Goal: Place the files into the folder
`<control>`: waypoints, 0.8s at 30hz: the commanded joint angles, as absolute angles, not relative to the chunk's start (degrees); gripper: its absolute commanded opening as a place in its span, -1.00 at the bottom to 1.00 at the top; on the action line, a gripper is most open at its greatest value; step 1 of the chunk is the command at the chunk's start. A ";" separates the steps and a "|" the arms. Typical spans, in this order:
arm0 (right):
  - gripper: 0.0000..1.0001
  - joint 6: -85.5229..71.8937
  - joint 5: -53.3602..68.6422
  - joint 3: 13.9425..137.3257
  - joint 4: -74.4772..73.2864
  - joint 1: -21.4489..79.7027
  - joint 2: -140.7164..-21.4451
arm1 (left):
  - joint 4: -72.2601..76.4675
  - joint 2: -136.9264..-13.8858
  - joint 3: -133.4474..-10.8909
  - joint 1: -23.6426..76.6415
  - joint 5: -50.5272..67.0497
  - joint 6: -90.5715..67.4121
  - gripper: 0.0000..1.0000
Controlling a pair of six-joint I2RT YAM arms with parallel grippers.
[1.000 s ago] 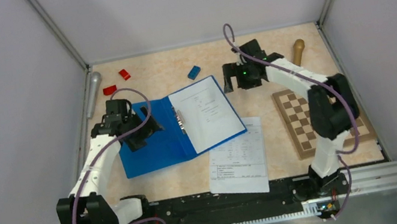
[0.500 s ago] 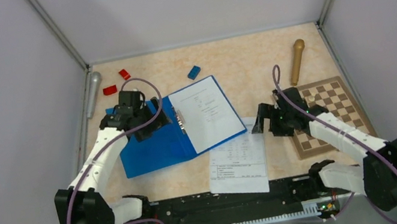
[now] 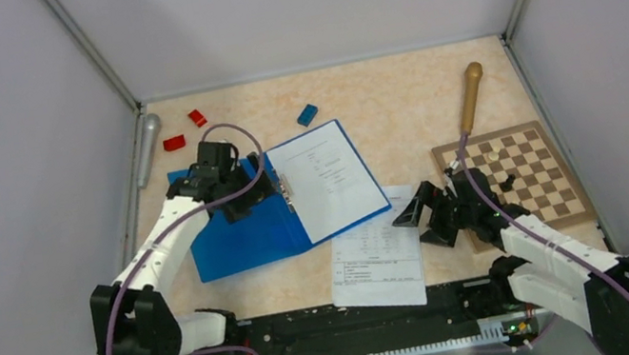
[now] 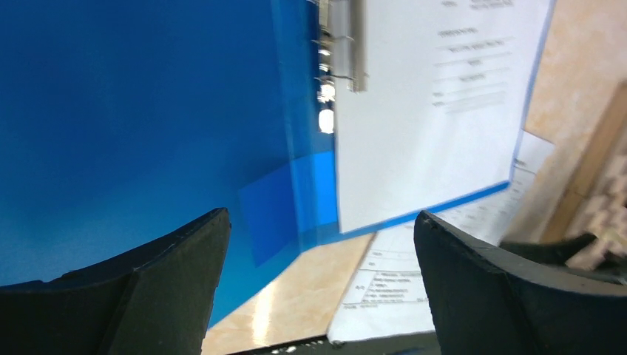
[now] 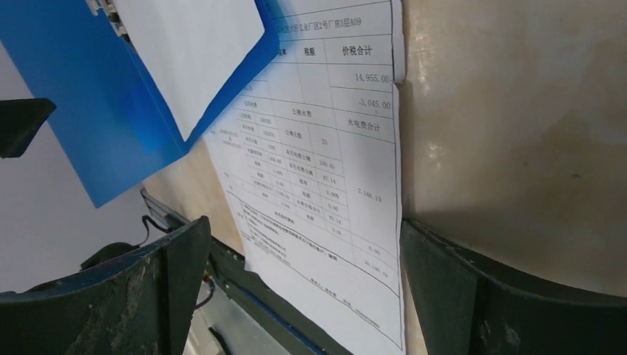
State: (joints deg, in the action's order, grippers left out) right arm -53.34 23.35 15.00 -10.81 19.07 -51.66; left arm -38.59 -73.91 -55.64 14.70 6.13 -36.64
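Note:
The blue folder (image 3: 247,232) lies open on the table, a white sheet (image 3: 328,178) lying on its right half beside the metal clip (image 3: 283,190). Another printed sheet (image 3: 379,253) lies loose below it, its near edge over the black rail. My left gripper (image 3: 249,198) is open and empty over the folder's left half (image 4: 133,111), near the clip (image 4: 341,37). My right gripper (image 3: 422,219) is open and empty, low at the loose sheet's right edge (image 5: 325,185). The folder's corner also shows in the right wrist view (image 5: 111,126).
A chessboard (image 3: 515,178) with a small black piece lies at the right, beside my right arm. A wooden pestle (image 3: 469,96) lies behind it. A small blue block (image 3: 308,114), two red blocks (image 3: 185,130) and a grey cylinder (image 3: 146,148) lie at the back.
My right arm has swung from the back of the table down and forward to the loose sheet's right edge. My left gripper has shifted right toward the folder's clip.

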 commanded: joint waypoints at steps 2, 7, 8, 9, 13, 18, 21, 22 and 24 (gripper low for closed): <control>0.95 -57.16 25.52 12.81 -3.30 19.37 -54.99 | -29.01 -77.28 -53.38 18.63 20.72 -41.33 0.98; 0.95 -60.84 26.60 10.00 2.61 19.35 -54.27 | -22.00 -85.89 -55.19 28.52 30.78 -41.50 0.97; 0.95 -61.09 26.97 9.49 3.95 19.40 -53.96 | -20.92 -88.15 -56.02 30.07 33.16 -41.50 0.97; 0.95 -61.30 27.18 9.26 4.33 19.42 -53.51 | -19.86 -90.22 -56.47 31.28 34.74 -41.73 0.97; 0.96 -59.80 27.88 10.10 3.80 19.39 -52.08 | -17.23 -96.22 -57.29 33.84 35.67 -42.50 0.97; 0.95 -58.37 28.57 10.09 4.79 19.39 -49.09 | -17.71 -99.80 -58.01 34.23 34.06 -41.51 0.98; 0.92 -57.28 29.76 9.65 6.69 19.38 -50.38 | -17.19 -100.11 -57.35 34.20 33.51 -41.49 0.98; 0.89 -57.15 30.15 9.26 7.80 19.36 -51.64 | -16.99 -100.32 -57.12 34.23 33.48 -41.50 0.97; 0.86 -55.75 31.75 8.95 10.59 19.38 -54.33 | -17.36 -100.63 -57.04 34.19 33.17 -41.53 0.98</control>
State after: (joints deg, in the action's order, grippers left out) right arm -58.57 28.97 9.69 4.80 19.07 -50.96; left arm -19.66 -99.90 -55.72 34.28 33.61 -41.91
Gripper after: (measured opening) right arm 0.943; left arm 0.987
